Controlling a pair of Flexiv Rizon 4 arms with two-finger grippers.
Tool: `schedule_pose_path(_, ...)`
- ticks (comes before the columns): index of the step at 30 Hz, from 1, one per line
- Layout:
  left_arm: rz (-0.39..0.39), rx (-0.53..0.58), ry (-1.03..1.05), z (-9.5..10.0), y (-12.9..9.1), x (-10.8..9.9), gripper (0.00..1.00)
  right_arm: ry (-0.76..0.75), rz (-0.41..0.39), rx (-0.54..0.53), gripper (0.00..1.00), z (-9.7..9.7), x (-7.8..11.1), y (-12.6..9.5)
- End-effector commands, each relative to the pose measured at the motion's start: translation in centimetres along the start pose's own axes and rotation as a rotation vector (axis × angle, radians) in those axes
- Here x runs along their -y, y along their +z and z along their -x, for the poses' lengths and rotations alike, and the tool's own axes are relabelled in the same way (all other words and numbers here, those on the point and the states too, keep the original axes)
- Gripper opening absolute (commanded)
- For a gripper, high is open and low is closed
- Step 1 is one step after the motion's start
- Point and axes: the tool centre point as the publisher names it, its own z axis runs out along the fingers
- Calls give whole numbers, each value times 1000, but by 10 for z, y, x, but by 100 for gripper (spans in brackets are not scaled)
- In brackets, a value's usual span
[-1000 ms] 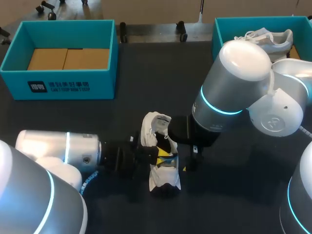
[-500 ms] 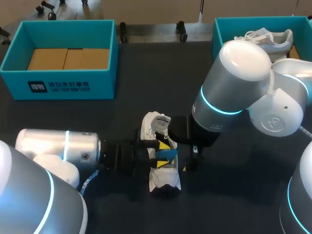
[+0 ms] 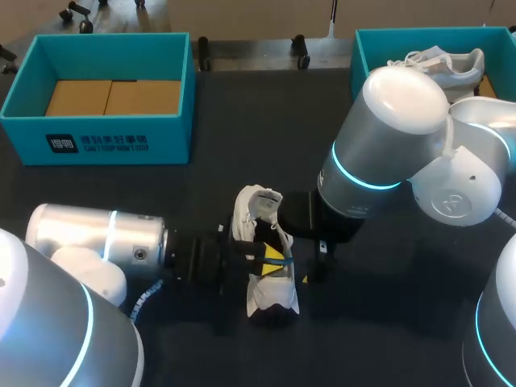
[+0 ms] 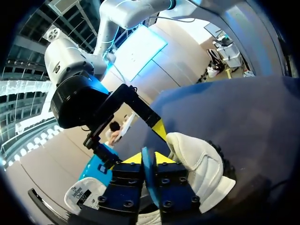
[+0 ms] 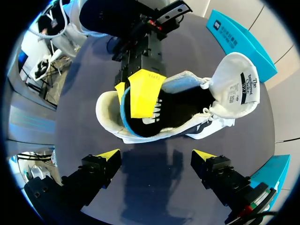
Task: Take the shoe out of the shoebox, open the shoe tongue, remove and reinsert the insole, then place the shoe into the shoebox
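Firmly, my left end effector [image 4: 149, 160] pinches the insole [image 5: 123, 110] inside the shoe [image 3: 268, 300]; my right end effector [image 5: 156, 157], spread, hovers beside it.

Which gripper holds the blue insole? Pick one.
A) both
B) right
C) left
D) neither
C: the left gripper pinches the blue insole between its yellow tips at the opening of the shoe, while the right gripper hangs open beside the shoe, touching nothing.
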Motion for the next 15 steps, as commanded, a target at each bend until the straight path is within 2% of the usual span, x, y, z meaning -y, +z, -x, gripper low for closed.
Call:
schedule_pose_path(1, 19, -21, -1, 0, 4, -4, 0, 1, 0, 3, 100, -1, 0, 1)
schedule_pose_path(4, 49, -41, 14, -2, 5, -13, 0, 1, 0, 3, 100, -1, 0, 1)
schedule_pose_path(8, 132, -37, 65, -5, 8, -29, 0, 1, 0, 3, 100, -1, 0, 1)
schedule_pose_path(11, 135, -33, 48, -5, 6, -34, 0, 1, 0, 3, 100, -1, 0, 1)
schedule_pose_path(15, 117, -31, 23, -3, -1, -30, 0, 1, 0, 3, 100, -1, 0, 1)
